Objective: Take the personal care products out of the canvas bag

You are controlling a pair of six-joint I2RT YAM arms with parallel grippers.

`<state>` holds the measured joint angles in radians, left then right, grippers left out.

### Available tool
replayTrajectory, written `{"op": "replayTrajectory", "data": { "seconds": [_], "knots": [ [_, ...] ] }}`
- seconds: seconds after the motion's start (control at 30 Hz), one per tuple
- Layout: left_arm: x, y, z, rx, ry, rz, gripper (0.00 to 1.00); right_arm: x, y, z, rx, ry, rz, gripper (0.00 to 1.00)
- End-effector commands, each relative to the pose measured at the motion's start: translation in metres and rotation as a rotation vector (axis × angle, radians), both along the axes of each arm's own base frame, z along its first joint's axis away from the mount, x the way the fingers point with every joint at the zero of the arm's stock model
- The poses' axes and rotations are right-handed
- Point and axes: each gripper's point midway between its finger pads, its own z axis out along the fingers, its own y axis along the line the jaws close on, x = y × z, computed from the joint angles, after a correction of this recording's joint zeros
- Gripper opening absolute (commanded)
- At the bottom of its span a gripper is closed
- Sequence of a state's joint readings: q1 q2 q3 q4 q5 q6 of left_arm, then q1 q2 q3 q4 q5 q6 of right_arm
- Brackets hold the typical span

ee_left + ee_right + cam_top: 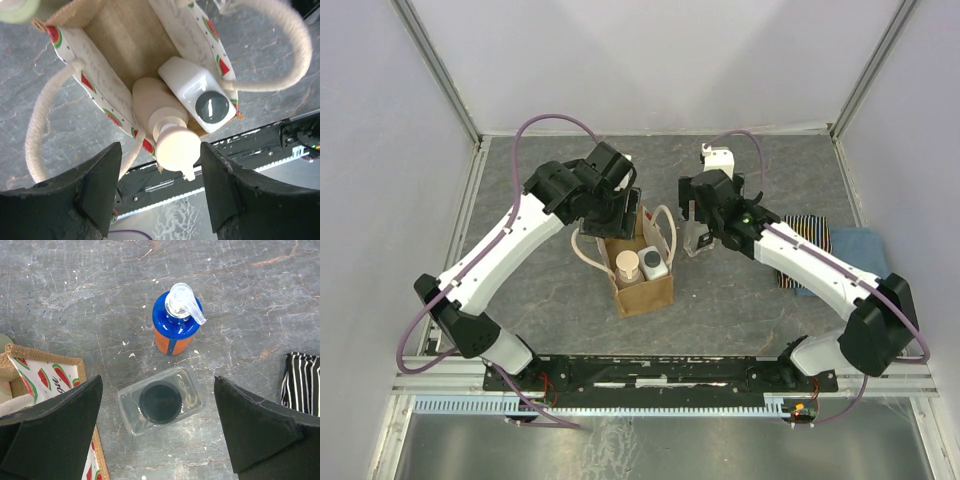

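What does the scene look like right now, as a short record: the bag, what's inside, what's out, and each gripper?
bag: canvas bag, upright, top open
inside: beige pump bottle; white bottle with dark cap
outside: blue-orange pump bottle; clear bottle with black cap, both standing
left gripper: open, over the beige pump bottle
right gripper: open, over the clear bottle with black cap

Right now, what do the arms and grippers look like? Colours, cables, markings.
Both the left arm and right arm have white link shells with black joints. A mauve cable loops along each. The right arm carries a small green light near its wrist and a white block at its tip. The left gripper and right gripper have matte black, wedge-shaped fingers. No readable markings.
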<state>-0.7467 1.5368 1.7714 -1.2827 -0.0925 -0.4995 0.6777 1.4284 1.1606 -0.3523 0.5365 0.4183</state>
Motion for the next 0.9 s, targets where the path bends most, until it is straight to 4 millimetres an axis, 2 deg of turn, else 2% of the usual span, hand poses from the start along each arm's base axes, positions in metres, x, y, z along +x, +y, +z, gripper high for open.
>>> {"op": "replayTrajectory", "data": {
  "seconds": [0.0, 0.2, 0.33, 0.7, 0.87],
  "knots": [
    [-0.014, 0.001, 0.003, 0.01, 0.03, 0.0, 0.71, 0.0, -0.01, 0.034, 0.051, -0.101, -0.043, 1.0],
    [-0.022, -0.008, -0.007, 0.001, 0.047, -0.036, 0.75, -0.001, -0.016, 0.041, 0.033, -0.119, -0.055, 1.0],
    [-0.031, -0.014, -0.021, 0.016, 0.081, -0.058, 0.75, -0.001, -0.017, 0.04, 0.032, -0.12, -0.058, 1.0],
    [-0.046, -0.026, -0.042, -0.008, 0.133, -0.093, 0.74, -0.001, -0.019, 0.039, 0.023, -0.117, -0.066, 1.0],
    [-0.043, -0.029, -0.047, -0.014, 0.126, -0.092, 0.72, -0.002, -0.019, 0.038, 0.022, -0.114, -0.064, 1.0]
  ]
}}
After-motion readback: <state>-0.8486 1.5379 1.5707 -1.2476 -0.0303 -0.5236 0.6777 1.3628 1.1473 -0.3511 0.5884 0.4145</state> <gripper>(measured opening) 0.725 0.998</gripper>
